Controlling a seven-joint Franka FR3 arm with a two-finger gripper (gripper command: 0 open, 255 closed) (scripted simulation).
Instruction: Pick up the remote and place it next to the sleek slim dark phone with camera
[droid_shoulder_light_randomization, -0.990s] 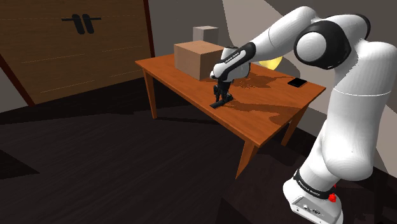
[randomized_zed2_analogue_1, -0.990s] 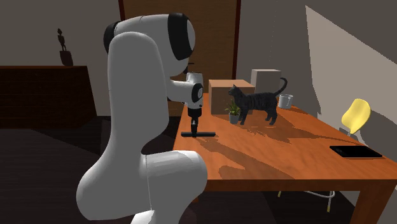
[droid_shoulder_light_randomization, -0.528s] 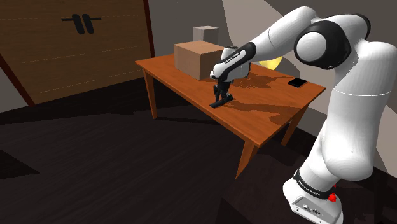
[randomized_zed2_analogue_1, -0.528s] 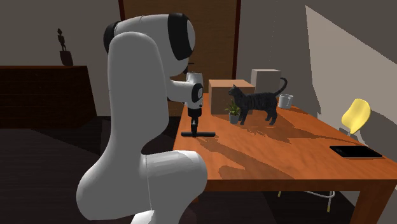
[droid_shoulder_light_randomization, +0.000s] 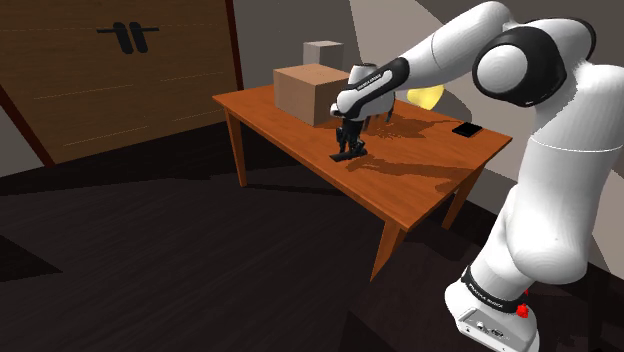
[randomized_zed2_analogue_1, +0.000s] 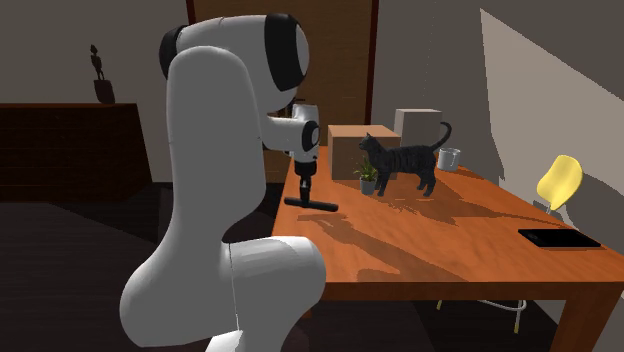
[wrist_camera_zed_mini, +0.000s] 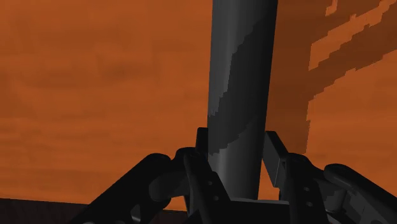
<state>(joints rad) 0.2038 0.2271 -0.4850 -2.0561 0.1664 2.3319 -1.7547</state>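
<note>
The white Franka arm with dark joints (droid_shoulder_light_randomization: 545, 150) reaches from its stand over a rectangular orange-brown wooden table (droid_shoulder_light_randomization: 420, 190). Beyond the fingers, at the table's far end, stands a brown cardboard-coloured box (droid_shoulder_light_randomization: 308, 92) with a smaller pale grey box (droid_shoulder_light_randomization: 324, 52) behind it. In the second exterior view a black striped cat figure (randomized_zed2_analogue_1: 402, 160) stands on the table, off to the right of the fingers and near the brown box. The flat, dark, slim phone (randomized_zed2_analogue_1: 558, 238) lies well apart from the fingers, near the table corner at that view's right. The all-black two-finger gripper (droid_shoulder_light_randomization: 345, 150) points straight down over the table's long edge. Its fingers (wrist_camera_zed_mini: 275, 159) are clamped on the long, narrow dark grey remote (wrist_camera_zed_mini: 242, 95), one on each long side. The remote (randomized_zed2_analogue_1: 310, 203) lies tilted across the fingertips, sticking out to both sides. It seems to hang just above the tabletop, with its shadow on the wood below.
</note>
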